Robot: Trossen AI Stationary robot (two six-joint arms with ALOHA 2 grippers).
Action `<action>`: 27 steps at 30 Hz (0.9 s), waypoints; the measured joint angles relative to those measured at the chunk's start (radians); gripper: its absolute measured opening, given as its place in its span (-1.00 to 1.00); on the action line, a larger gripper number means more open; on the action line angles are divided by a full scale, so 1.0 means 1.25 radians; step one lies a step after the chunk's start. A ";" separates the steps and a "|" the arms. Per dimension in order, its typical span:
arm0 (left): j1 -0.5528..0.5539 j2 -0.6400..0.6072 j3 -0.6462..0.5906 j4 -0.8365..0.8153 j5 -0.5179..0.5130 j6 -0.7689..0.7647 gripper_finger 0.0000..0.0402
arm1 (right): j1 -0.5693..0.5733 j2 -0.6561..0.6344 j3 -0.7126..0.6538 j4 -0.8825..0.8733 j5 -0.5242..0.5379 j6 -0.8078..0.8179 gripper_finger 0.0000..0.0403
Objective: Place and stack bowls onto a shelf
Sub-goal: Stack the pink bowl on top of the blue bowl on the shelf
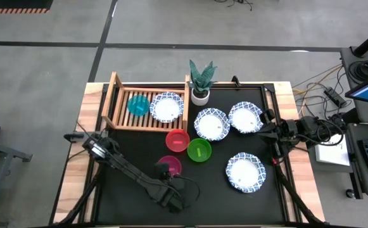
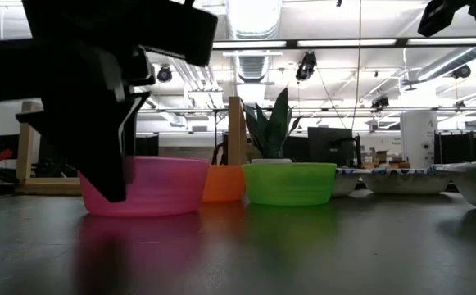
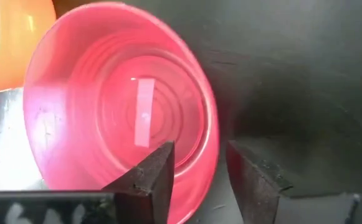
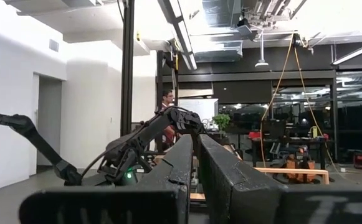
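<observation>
1. High view shows the light wooden slatted shelf (image 1: pixel 117 104) in the upper left of the frame, already carrying two bowls side by side: the small blue plastic bowl (image 1: pixel 138 104) and one wide white bowl with a blue patterned rim (image 1: pixel 166 107).
2. Six bowls are left on the black mat (image 1: pixel 234 202) that covers the surface. The small red plastic bowl (image 1: pixel 177 139) and the small green plastic bowl (image 1: pixel 199 150) sit near the middle of the frame, and the small magenta plastic bowl (image 1: pixel 170 166) lies lower centre.
3. Three more white patterned bowls wait to the right: one right of centre (image 1: pixel 211 124), one further right (image 1: pixel 246 117), and one at lower right (image 1: pixel 246 172).
4. By that count, roughly a quarter of the job looks done, and no stacking shows yet.
5. Left tool (image 3: pixel 199 171) is at the magenta bowl, released, with one finger inside the rim and one outside; the grasp looks about to be made.
6. Right tool (image 4: pixel 196 155) is at the right edge of the high view, raised above the surface, with its fingers clenched together and holding nothing.
7. A white pot with a green plant (image 1: pixel 201 81) stands just right of the shelf.
</observation>
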 joint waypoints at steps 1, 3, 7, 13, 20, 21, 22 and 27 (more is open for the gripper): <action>0.000 0.000 -0.004 -0.001 0.000 0.002 -0.41 | 0.000 0.000 0.000 0.000 0.000 -0.001 -0.91; 0.000 0.000 -0.011 0.005 -0.001 0.002 -0.52 | 0.000 0.000 0.000 0.000 0.000 -0.002 -0.91; 0.000 0.000 -0.014 0.004 -0.001 0.007 -0.82 | 0.000 0.000 0.000 0.000 0.000 -0.002 -0.91; -0.004 -0.001 -0.002 -0.017 0.000 0.014 -0.97 | 0.000 0.000 0.000 -0.001 0.000 -0.002 -0.91; -0.015 -0.064 0.005 -0.061 -0.035 0.036 -1.00 | 0.000 0.000 0.000 -0.004 0.001 -0.002 -0.91; -0.015 -0.079 0.004 -0.070 -0.042 0.038 -1.00 | 0.000 0.000 0.000 -0.004 0.001 -0.002 -0.91; -0.016 -0.096 0.001 -0.082 -0.050 0.040 -1.00 | 0.000 0.000 0.000 -0.004 0.001 -0.002 -0.91; -0.013 -0.201 -0.025 -0.140 -0.087 0.058 -1.00 | 0.000 0.000 0.000 -0.006 0.001 -0.004 -0.91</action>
